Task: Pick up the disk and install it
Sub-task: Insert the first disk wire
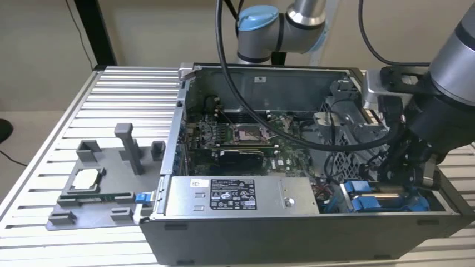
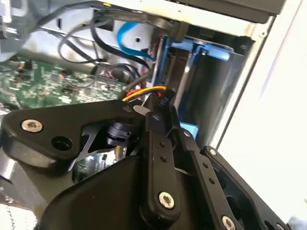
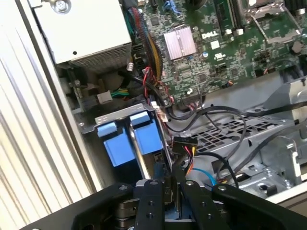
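One robot arm [image 1: 453,61]; one open computer case [image 1: 297,239]; one motherboard [image 1: 222,133]; one silver heatsink [image 3: 180,42]; one labelled grey box [image 1: 237,194]; one disk [image 1: 390,196], two blue rails [image 3: 115,146]; one grey fixture tray [image 1: 82,194].

Open PC case [image 1: 297,239] on a slatted metal table [image 1: 119,94], green motherboard [image 1: 219,127] inside, grey power supply box [image 1: 239,194] along the front wall, plus a grey plastic fixture [image 1: 97,192] off to the exterior view's left.
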Motion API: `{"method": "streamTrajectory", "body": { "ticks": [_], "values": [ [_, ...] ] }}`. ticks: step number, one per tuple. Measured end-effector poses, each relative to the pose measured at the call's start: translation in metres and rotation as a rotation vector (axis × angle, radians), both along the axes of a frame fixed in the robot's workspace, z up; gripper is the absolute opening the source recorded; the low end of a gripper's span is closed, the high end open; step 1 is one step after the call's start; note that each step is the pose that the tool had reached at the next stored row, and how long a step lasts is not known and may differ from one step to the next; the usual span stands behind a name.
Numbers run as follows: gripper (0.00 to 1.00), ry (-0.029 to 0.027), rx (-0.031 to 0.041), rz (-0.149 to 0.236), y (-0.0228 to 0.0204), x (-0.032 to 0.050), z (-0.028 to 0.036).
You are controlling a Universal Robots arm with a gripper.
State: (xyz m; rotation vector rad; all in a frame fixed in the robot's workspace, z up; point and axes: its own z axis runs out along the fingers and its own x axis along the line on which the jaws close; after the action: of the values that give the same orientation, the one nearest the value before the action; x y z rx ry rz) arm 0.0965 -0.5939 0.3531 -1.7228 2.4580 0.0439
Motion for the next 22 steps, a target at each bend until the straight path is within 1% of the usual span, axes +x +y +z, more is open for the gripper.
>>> {"method": "streamTrajectory", "body": {
  "ticks": [1,2,3,4,6,7,8,9,12,22],
  "values": [
    [0.0,0.0042,-0.0114,0.0,0.0011,-0.0001,0.0],
    [0.0,0.0086,-0.0211,0.001,0.0025,-0.0003,0.0],
    [0.0,0.0101,-0.027,0.002,0.0044,-0.0004,0.0],
    [0.0,0.0101,-0.0303,0.004,0.0061,-0.0003,-0.0001],
    [0.0,0.009,-0.0313,0.009,0.0103,-0.0004,0.0],
    [0.0,0.0071,-0.0311,0.011,0.0114,-0.0003,-0.0002],
    [0.0,0.0064,-0.0311,0.015,0.012,0.0,-0.0005],
    [0.0,0.0063,-0.031,0.02,0.0119,0.0008,-0.0007],
    [0.0,0.0101,-0.0311,0.036,0.012,0.0043,-0.0016],
    [0.0,0.0093,-0.0316,0.102,0.012,0.012,-0.0074]
  ]
}}
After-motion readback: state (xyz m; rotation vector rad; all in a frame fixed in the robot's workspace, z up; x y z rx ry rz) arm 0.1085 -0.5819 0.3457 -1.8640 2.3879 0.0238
